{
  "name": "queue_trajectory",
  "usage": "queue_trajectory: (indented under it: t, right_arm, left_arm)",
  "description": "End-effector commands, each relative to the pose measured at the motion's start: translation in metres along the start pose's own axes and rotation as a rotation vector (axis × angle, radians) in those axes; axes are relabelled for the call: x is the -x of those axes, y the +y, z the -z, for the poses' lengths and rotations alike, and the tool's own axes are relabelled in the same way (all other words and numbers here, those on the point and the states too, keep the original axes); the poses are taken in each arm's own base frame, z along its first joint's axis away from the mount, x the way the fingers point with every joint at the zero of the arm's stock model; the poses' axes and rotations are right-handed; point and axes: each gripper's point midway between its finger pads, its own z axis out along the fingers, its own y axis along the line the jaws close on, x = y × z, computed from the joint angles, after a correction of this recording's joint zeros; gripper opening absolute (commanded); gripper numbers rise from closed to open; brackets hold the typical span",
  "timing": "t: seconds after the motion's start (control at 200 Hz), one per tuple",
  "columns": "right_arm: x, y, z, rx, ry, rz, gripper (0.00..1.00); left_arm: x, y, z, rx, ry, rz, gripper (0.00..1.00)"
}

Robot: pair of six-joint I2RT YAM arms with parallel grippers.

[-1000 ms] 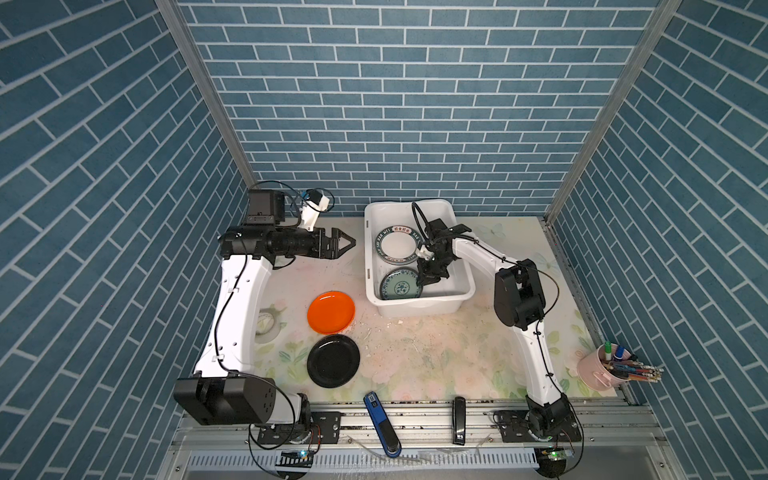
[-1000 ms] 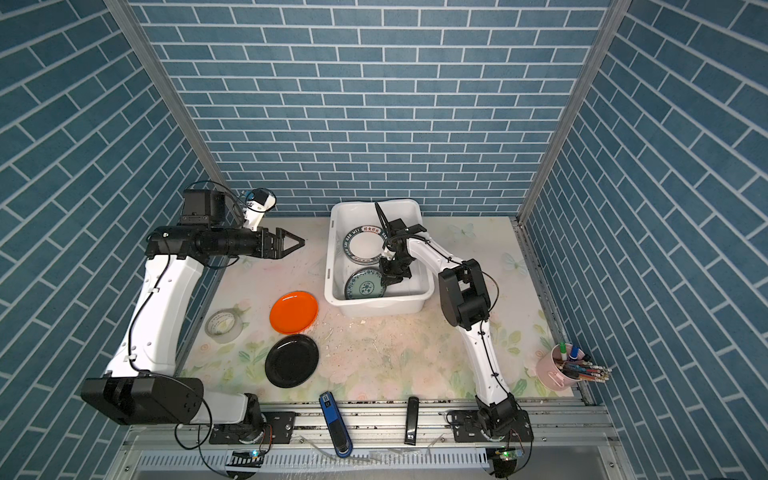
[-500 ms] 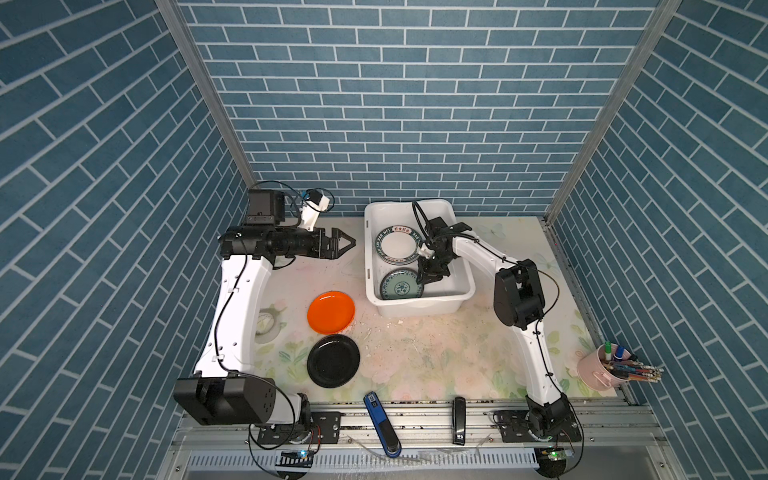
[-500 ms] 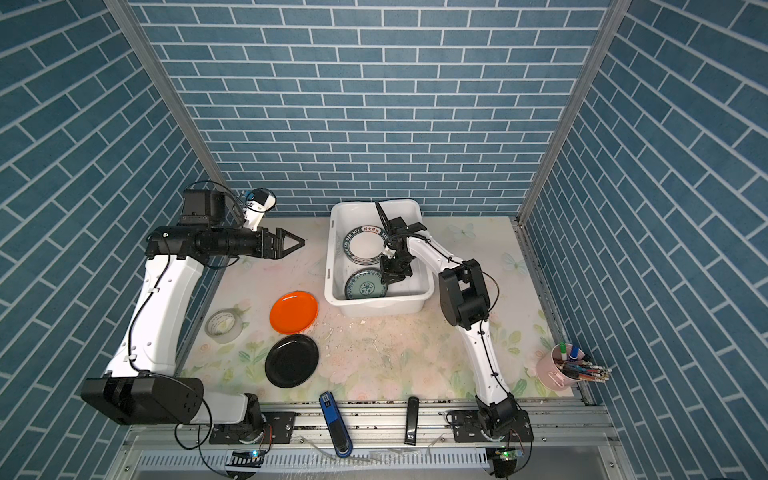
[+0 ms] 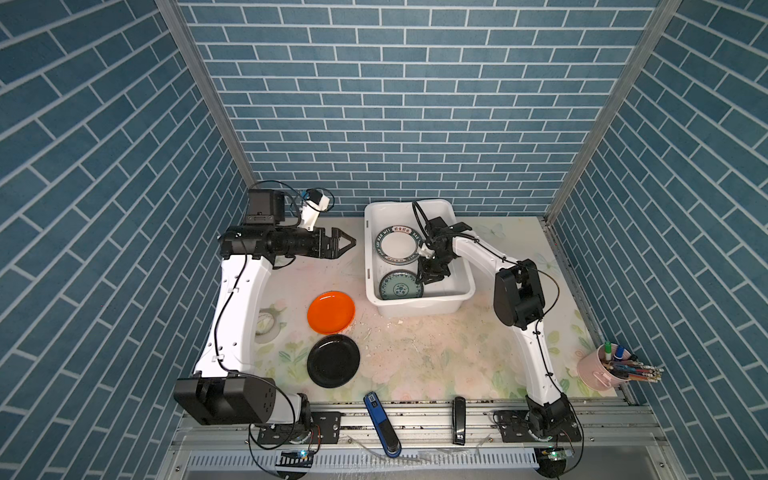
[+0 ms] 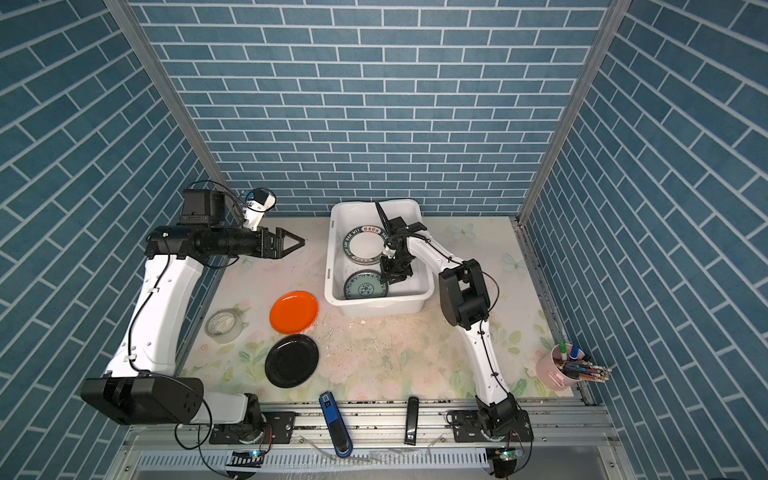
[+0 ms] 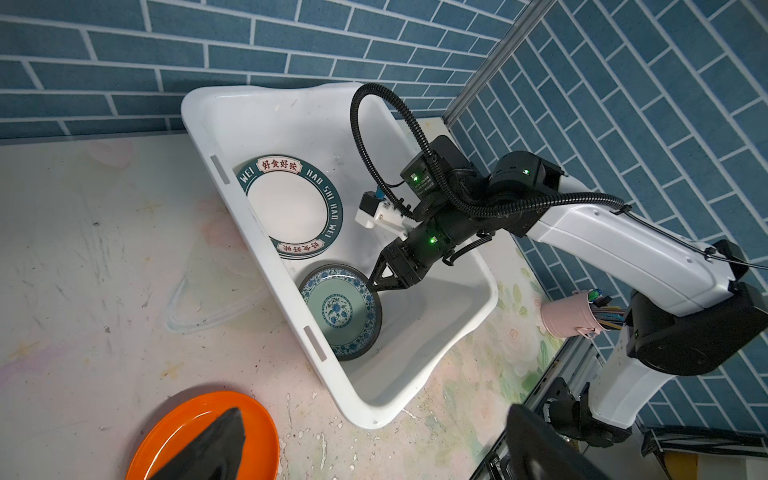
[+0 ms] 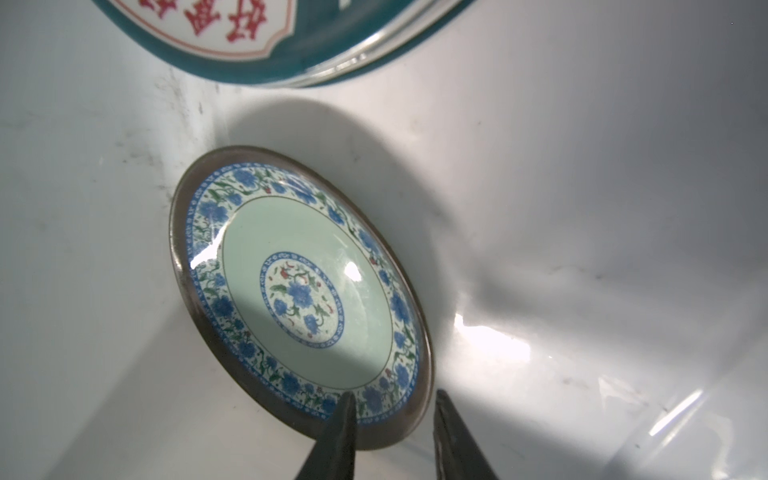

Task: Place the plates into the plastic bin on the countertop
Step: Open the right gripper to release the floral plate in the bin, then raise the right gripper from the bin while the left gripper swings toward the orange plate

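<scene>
Light fell bright and even from overhead. In both top views the surface (image 5: pixel 415 353) carried only faint, soft-edged shadows under the arms. Seen from the right wrist, the plastic bin (image 8: pixel 582 187) wall burned out in white glare patches. The teal patterned plate (image 8: pixel 299 291) stood sharp, with small highlights on its glaze and a grey shadow behind it. The lettered plate (image 8: pixel 266 37) and the dark jaws of the right gripper (image 8: pixel 392 401) were soft, out of focus.
</scene>
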Motion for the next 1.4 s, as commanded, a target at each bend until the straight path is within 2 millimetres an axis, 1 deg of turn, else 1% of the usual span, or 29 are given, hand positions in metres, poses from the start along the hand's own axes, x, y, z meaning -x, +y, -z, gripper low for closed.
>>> queue_trajectory:
  t: [0.0, 0.18, 0.41, 0.535, 0.63, 0.725, 0.735, 0.745, 0.785, 0.9, 0.975, 1.14, 1.24, 1.39]
  right_arm:
    - [0.003, 0.009, 0.020, -0.004, -0.029, 0.063, 0.34]
    - [0.004, 0.009, 0.030, -0.025, -0.048, 0.074, 0.38]
    - [0.011, 0.017, 0.061, -0.026, -0.125, 0.092, 0.42]
    - [0.013, 0.022, 0.075, -0.019, -0.155, 0.097, 0.43]
    - [0.014, 0.025, 0.085, -0.012, -0.169, 0.107, 0.43]
    - [0.013, 0.024, 0.087, -0.017, -0.167, 0.108, 0.43]
    - [0.013, 0.028, 0.098, -0.012, -0.188, 0.118, 0.43]
    - [0.012, 0.029, 0.101, -0.012, -0.194, 0.120, 0.43]
    - [0.012, 0.030, 0.106, -0.014, -0.204, 0.125, 0.43]
    - [0.010, 0.032, 0.123, -0.018, -0.233, 0.130, 0.42]
    - [0.008, 0.034, 0.135, -0.021, -0.256, 0.134, 0.42]
    - [0.001, 0.043, 0.171, -0.023, -0.340, 0.147, 0.42]
    - [-0.007, 0.051, 0.193, -0.008, -0.400, 0.151, 0.41]
    - [-0.026, 0.059, 0.226, 0.020, -0.495, 0.148, 0.41]
  left_arm:
    - [0.006, -0.004, 0.004, -0.009, -0.015, -0.009, 1.00]
    - [0.006, -0.003, 0.005, 0.001, -0.012, -0.008, 0.99]
    - [0.004, 0.012, 0.009, 0.102, -0.004, -0.005, 1.00]
    - [-0.002, 0.025, 0.010, 0.167, 0.001, 0.005, 1.00]
    - [-0.008, 0.038, 0.008, 0.219, 0.021, 0.013, 1.00]
    - [-0.015, 0.049, 0.005, 0.232, 0.047, 0.039, 1.00]
    - [-0.016, 0.050, 0.006, 0.233, 0.048, 0.040, 1.00]
    - [-0.016, 0.050, 0.006, 0.235, 0.049, 0.042, 1.00]
    - [-0.018, 0.056, 0.005, 0.242, 0.051, 0.052, 1.00]
    - [-0.022, 0.067, 0.011, 0.249, 0.014, 0.075, 0.99]
    - [-0.031, 0.072, 0.009, 0.246, 0.035, 0.077, 0.99]
    - [-0.065, 0.082, -0.003, 0.205, 0.142, 0.077, 1.00]
    - [-0.080, 0.080, -0.007, 0.120, 0.154, 0.070, 1.00]
    - [-0.106, 0.102, -0.016, 0.140, 0.216, 0.077, 1.00]
